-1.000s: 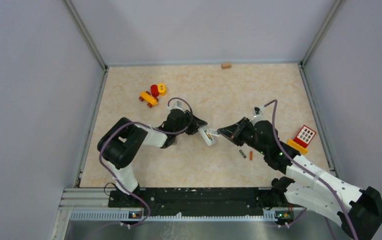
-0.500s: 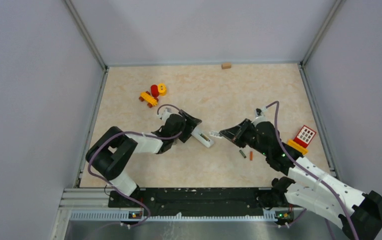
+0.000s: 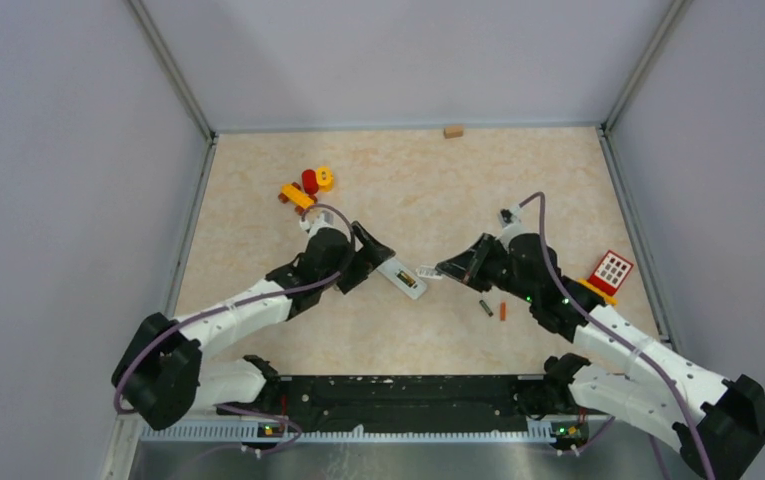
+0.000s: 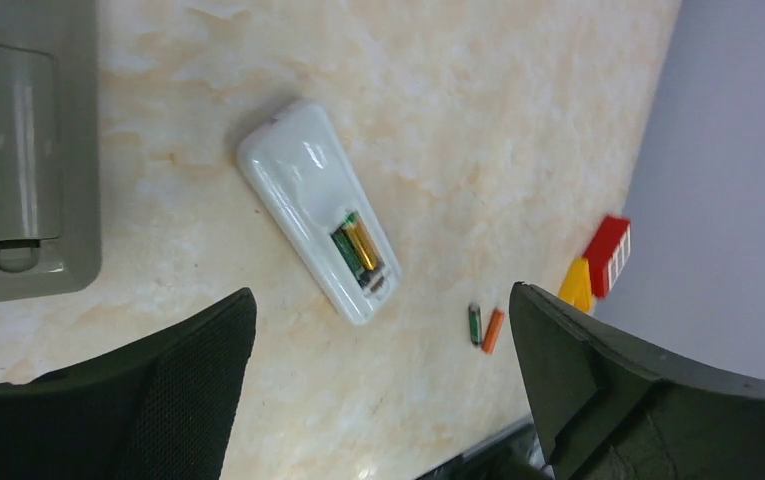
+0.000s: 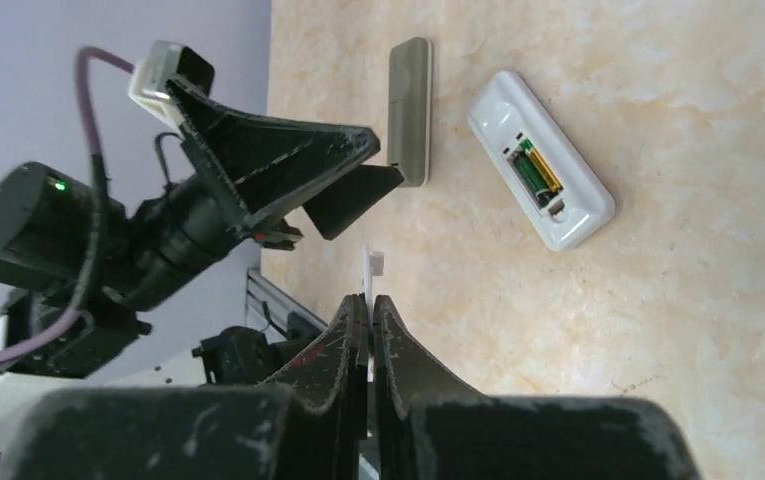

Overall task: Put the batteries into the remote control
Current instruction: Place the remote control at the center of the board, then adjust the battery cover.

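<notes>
The white remote control (image 3: 403,278) lies on its face on the table, its battery bay open. In that bay sit two batteries (image 4: 358,247), one green and one gold-orange. Two more batteries lie loose to the right, a dark green one (image 3: 485,307) and an orange one (image 3: 502,311). My left gripper (image 3: 368,260) stands open just left of the remote, touching nothing. From the right, my right gripper (image 3: 446,268) is shut on a thin white cover piece (image 5: 370,265), whose tip juts out towards the remote.
A grey flat rectangular object (image 5: 410,110) lies beside the left gripper's fingers. Red and yellow toy blocks (image 3: 308,187) sit at the back left. A red-yellow toy (image 3: 608,272) is at the right wall and a small wooden block (image 3: 452,131) at the far edge.
My left gripper has opened and let go of the remote, which now rests on the table. The left arm has drawn back to the left. The right gripper has kept its grip.
</notes>
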